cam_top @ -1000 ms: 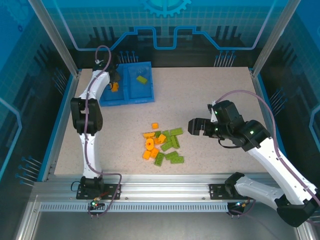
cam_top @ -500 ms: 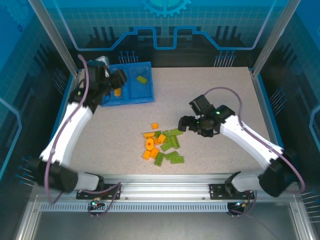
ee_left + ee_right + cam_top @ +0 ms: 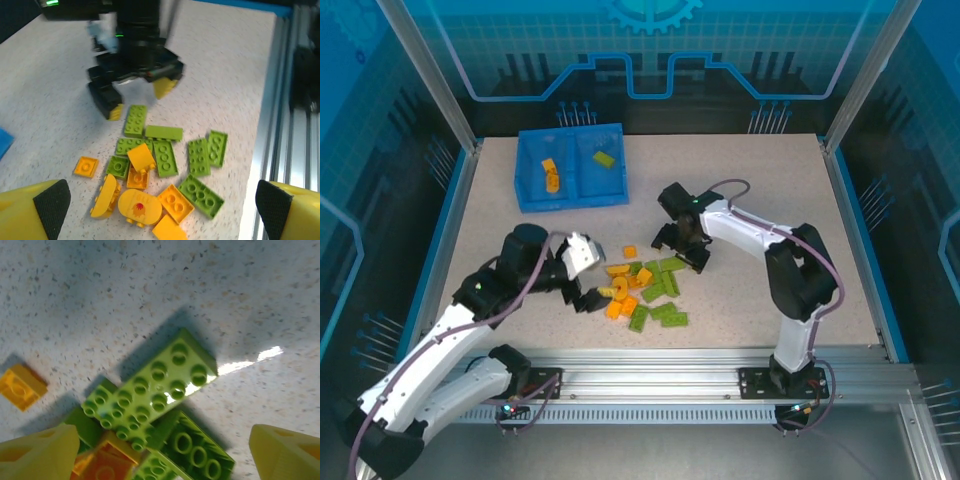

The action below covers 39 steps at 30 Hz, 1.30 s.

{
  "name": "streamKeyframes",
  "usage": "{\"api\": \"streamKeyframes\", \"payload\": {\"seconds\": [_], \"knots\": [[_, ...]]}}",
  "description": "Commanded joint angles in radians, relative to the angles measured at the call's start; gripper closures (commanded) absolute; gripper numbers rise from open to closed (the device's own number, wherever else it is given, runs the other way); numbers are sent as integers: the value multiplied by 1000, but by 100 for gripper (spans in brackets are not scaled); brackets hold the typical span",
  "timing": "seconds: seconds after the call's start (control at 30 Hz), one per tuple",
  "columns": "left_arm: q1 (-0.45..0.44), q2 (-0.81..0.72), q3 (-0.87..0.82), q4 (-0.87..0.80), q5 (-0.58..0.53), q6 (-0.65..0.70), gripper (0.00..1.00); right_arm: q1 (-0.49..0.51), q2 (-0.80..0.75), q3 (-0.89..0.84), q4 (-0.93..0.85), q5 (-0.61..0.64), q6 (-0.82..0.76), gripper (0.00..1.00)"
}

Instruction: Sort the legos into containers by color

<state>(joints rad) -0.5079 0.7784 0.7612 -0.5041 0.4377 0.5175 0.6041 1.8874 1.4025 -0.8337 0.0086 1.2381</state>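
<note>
My left pincer (image 3: 588, 275) is spread wide, with the lego pile (image 3: 645, 290) just right of it. The wrist view resolves studs; the overhead gives colours. My right pincer (image 3: 678, 250), also wide, straddles a green 2x4 brick (image 3: 155, 385). Beyond both pincers, the blue bin (image 3: 572, 200) holds orange bricks (image 3: 549, 175) in its left compartment and a green brick (image 3: 604, 158) in its right.

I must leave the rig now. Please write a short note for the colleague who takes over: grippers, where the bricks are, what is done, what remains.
Left gripper: open, empty, at the left edge of the pile.
Right gripper: open, empty, over the pile's far side, above a long green brick.
Done: blue bin at far left holds orange bricks, two it seems, in its left compartment and one green brick in its right.
To do: the mixed pile of orange and green, nearly everything.
</note>
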Motion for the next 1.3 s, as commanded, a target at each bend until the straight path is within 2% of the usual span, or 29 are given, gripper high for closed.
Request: {"api": "streamKeyframes", "payload": {"seconds": [0.0, 0.23, 0.4, 0.47, 0.6, 0.7, 0.83, 0.87, 0.97, 1.1, 1.2, 1.27], "knots": [[-6, -24, -74, -13, 140, 299, 1, 12, 71, 58, -25, 0, 77, 14], [-6, 14, -84, -9, 164, 347, 1, 11, 150, 85, -36, 37, 95, 29], [-5, 19, -104, 62, 139, 286, 1, -1, 149, 9, -7, 36, 135, 40], [-6, 25, -108, 76, 128, 276, 1, -7, 142, -22, 6, 38, 145, 41], [-3, 32, -109, 94, 116, 270, 1, -15, 127, -48, 4, 43, 137, 34], [-4, 31, -112, 116, 110, 259, 1, -26, 117, -68, 23, 48, 126, 42], [-4, 19, -120, 143, 77, 245, 1, -54, 70, -101, 57, 84, 87, 62], [-5, 11, -125, 153, 67, 243, 1, -59, 50, -105, 66, 99, 66, 64], [-4, -21, -148, 215, 15, 209, 1, -61, -35, -86, 82, 177, -55, 67], [1, -40, -130, 271, -106, 97, 1, -19, -176, -46, 178, 281, -318, 67], [35, -31, -100, 319, -171, -20, 1, 42, -223, 11, 275, 251, -595, 67], [81, -27, -86, 374, -195, -144, 1, 99, -206, 86, 297, 232, -778, 67]]}}
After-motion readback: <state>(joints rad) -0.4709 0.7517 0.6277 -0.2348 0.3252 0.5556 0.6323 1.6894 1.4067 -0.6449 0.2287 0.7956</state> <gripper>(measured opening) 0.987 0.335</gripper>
